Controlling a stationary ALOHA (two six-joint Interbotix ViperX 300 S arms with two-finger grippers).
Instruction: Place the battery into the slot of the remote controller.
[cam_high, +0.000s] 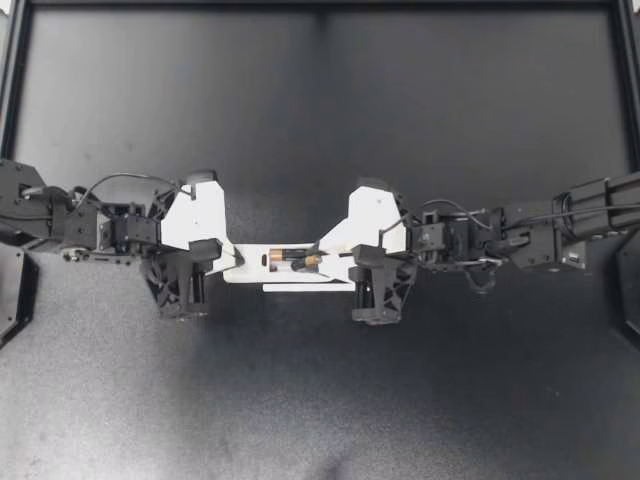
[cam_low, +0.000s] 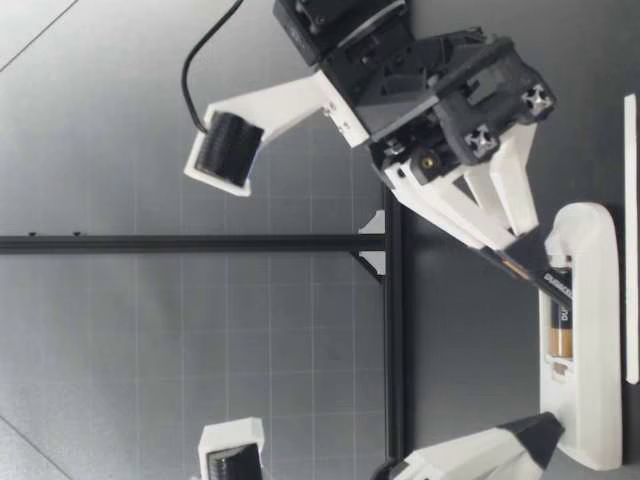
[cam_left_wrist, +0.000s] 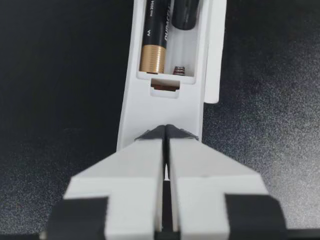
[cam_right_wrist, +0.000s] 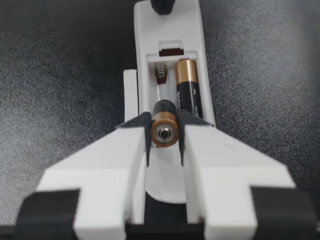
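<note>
My left gripper (cam_high: 236, 262) and my right gripper (cam_high: 320, 258) have white wedge-shaped fingers (cam_right_wrist: 115, 160) with dark pads (cam_right_wrist: 145, 131) at the tips and black bands (cam_right_wrist: 50, 210) at the base. Both arms (cam_high: 40, 205) are black and blocky. A thin black cable (cam_high: 135, 176) arcs over each wrist, and cross-head screws (cam_low: 537, 98) sit in the black gripper housing (cam_low: 470, 85)

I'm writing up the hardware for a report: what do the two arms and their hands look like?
Both arms are black and jointed, with black cables looping near the wrists. The left hand and right hand each have two white wedge-shaped fingers with black tips.
</note>
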